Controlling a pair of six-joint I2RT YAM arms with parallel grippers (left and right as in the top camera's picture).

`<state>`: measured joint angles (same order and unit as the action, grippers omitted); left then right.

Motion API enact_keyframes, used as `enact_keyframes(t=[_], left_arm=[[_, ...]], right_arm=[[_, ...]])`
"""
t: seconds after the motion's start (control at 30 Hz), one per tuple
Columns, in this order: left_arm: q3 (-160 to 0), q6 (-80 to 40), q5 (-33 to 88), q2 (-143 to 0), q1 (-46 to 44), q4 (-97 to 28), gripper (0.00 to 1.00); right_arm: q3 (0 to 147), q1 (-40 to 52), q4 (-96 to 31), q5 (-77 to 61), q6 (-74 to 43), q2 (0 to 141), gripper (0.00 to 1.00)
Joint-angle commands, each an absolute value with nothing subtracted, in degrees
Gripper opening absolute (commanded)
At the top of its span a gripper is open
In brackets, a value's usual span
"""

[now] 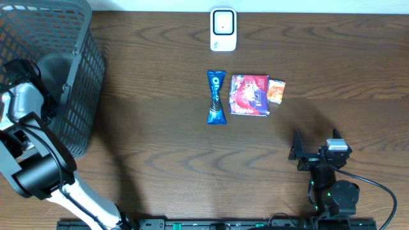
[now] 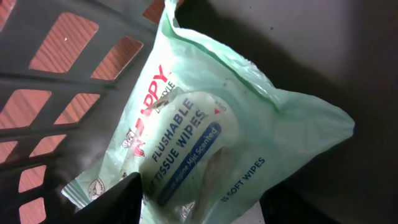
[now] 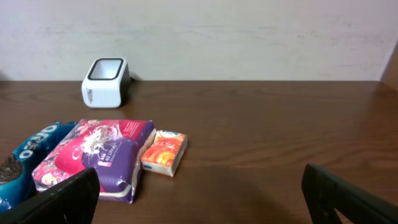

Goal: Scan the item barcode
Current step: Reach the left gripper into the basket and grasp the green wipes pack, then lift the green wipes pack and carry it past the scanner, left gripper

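Observation:
A pale green pack of flushable tissue wipes [image 2: 205, 124] fills the left wrist view, lying tilted inside the dark grey basket [image 1: 86, 70]. My left gripper [image 2: 202, 208] reaches into that basket, and its two dark fingers press against the lower sides of the pack. No barcode shows on the printed face turned to the camera. The white scanner [image 1: 223, 29] stands at the back middle of the table, also in the right wrist view [image 3: 104, 81]. Far from both, my right gripper [image 1: 316, 145] rests open and empty at the front right.
Three items lie in a row mid-table: a blue Oreo pack [image 1: 216, 97], a pink and purple pack [image 1: 249, 94] and a small orange pack [image 1: 276, 91]. The basket's slatted wall [image 2: 56, 93] rises close on the left of the wipes.

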<state>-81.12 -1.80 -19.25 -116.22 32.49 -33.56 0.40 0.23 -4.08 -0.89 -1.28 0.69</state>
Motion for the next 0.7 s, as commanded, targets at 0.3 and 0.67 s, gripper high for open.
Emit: enact_keyframes(t=[0.3, 0.67], left_arm=[[-78.3, -2.5, -17.2, -114.1, 32.8, -34.9, 0.07], [-79.9, -15.7, -14.0, -85.8, 29.9, -31.2, 0.07]], right_arm=[[0.3, 0.4, -4.3, -1.4, -2.1, 0.3, 0.99], [0.3, 0.4, -4.3, -1.4, -2.1, 0.3, 0.99]])
